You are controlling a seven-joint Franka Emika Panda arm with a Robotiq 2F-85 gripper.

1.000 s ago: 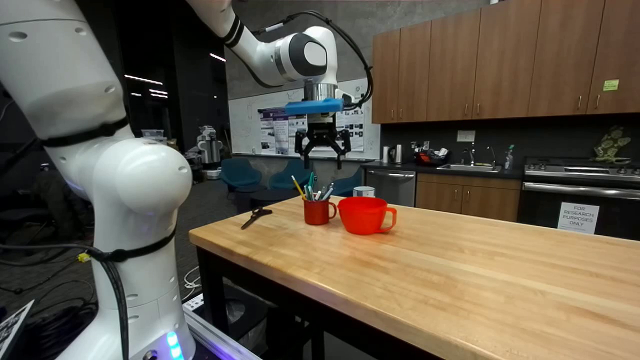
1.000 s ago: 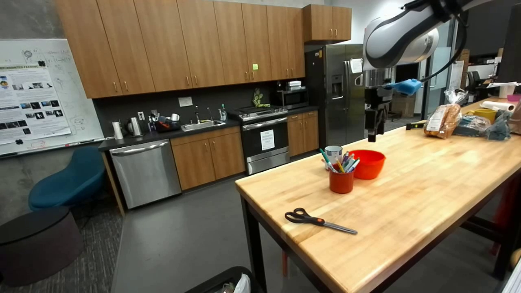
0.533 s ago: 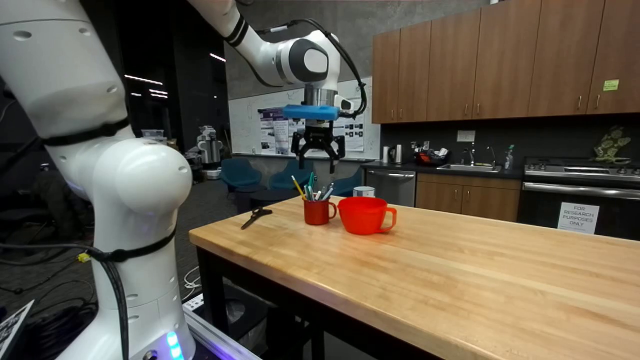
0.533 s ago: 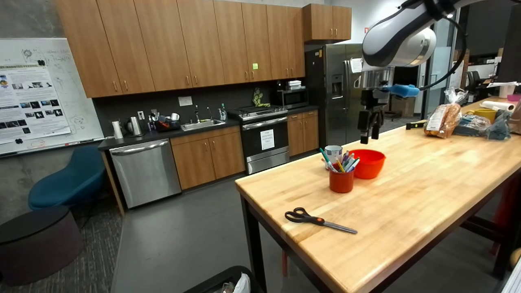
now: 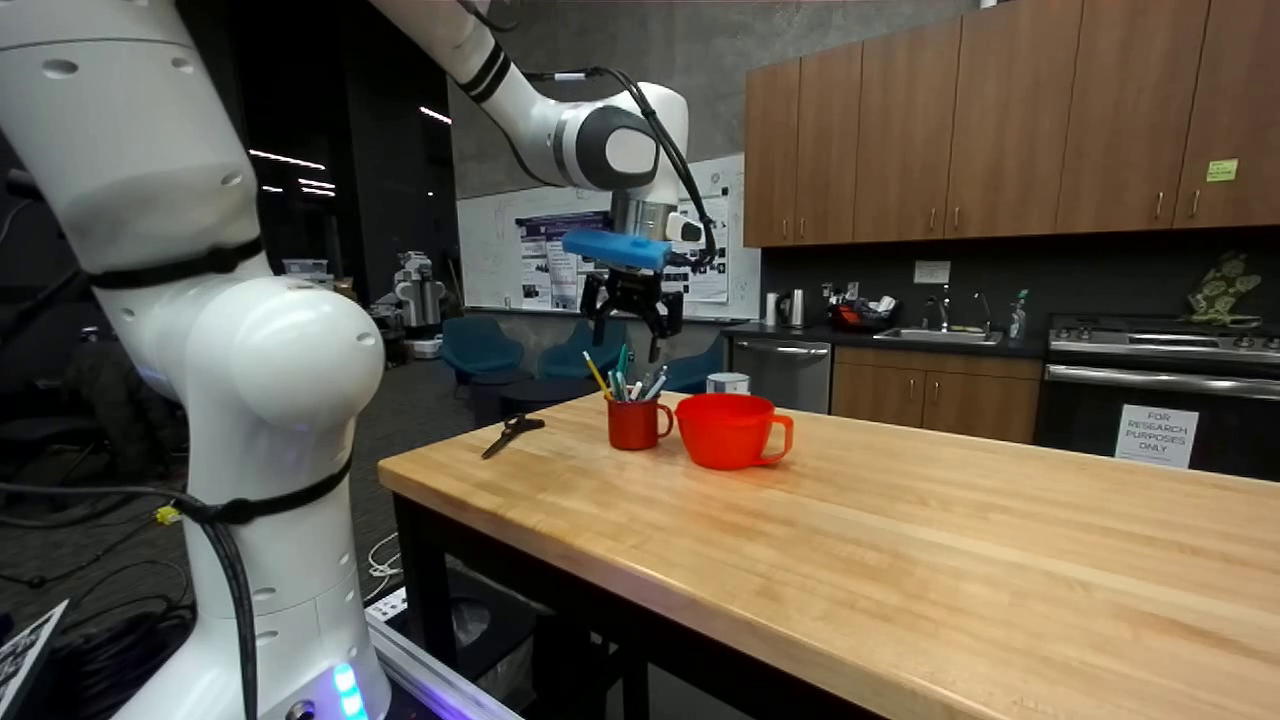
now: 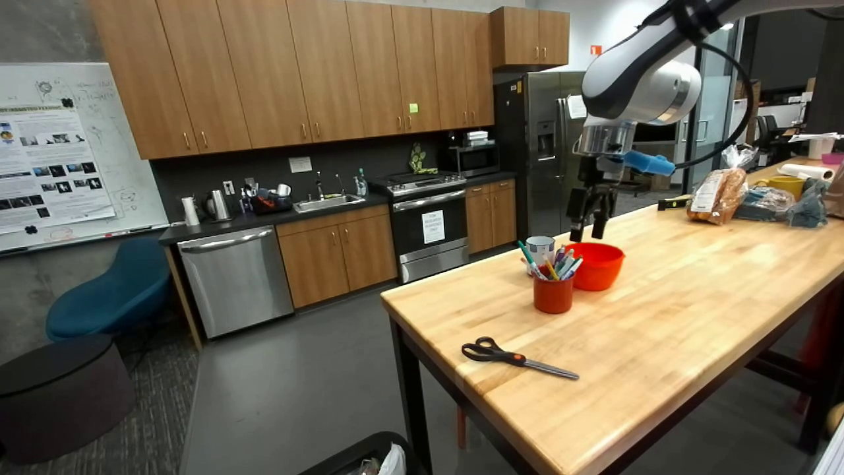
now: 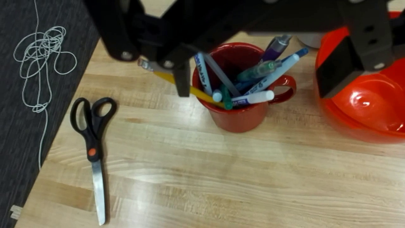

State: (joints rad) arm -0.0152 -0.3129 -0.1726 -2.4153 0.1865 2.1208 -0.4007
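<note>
On one wooden table (image 5: 900, 540), one red mug (image 7: 239, 119), holding one yellow pencil (image 7: 201, 94) and several markers (image 7: 258, 97), is set between one handled red bowl (image 5: 725, 432) and one pair of scissors (image 7: 92, 153); above, one gripper's (image 5: 626, 341) two fingers (image 7: 338, 68) are held apart.

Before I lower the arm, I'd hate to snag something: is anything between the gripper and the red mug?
Yes: pens and a yellow pencil in the red mug stick up past its rim, below the open gripper. The red bowl stands beside the mug; in the wrist view one finger shows over the bowl.
</note>
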